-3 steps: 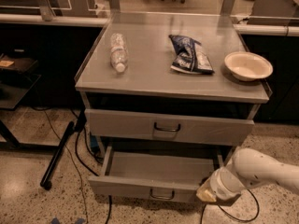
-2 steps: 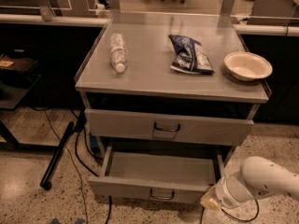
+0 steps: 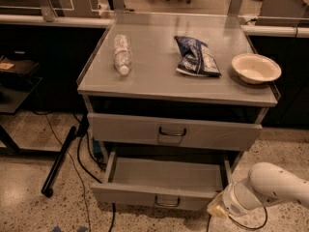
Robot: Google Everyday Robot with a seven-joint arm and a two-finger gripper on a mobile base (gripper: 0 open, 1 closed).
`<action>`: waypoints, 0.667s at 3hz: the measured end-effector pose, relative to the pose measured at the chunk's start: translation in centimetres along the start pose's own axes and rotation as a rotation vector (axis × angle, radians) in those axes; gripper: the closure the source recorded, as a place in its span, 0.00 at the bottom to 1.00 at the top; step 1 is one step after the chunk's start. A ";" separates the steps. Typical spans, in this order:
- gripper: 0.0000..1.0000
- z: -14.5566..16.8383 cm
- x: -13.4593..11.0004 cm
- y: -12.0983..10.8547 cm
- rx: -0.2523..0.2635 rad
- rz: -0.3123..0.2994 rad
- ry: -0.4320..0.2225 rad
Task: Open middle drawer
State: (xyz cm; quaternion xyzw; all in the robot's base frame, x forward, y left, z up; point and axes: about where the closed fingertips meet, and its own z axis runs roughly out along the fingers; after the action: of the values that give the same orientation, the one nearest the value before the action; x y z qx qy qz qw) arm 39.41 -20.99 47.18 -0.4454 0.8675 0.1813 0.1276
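Observation:
The middle drawer (image 3: 164, 178) stands pulled out below the cabinet top. Its plain grey tray interior shows, and a small dark loop handle (image 3: 167, 202) sits at the centre of its front. Above it a grey drawer (image 3: 172, 132) with its own loop handle is pushed in. My gripper (image 3: 216, 210), at the end of the white arm (image 3: 270, 187), is low at the bottom right. It is just off the open drawer's right front corner. I cannot tell whether it touches the front.
On the cabinet top (image 3: 154, 76) lie a plastic water bottle (image 3: 121, 53), a blue chip bag (image 3: 195, 56) and a white bowl (image 3: 256, 67). A black pole (image 3: 60, 161) and cables lie on the speckled floor to the left. Dark counters stand on both sides.
The arm has shifted slightly toward the bottom right, away from the drawer front. The drawer stays pulled out about as far as before.

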 end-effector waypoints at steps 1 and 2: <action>0.27 0.0 0.0 0.0 0.000 0.000 0.000; 0.03 0.0 0.0 0.0 0.000 0.000 0.000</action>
State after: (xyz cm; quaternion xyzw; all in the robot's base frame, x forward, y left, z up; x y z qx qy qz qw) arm 39.40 -20.98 47.18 -0.4454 0.8675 0.1813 0.1275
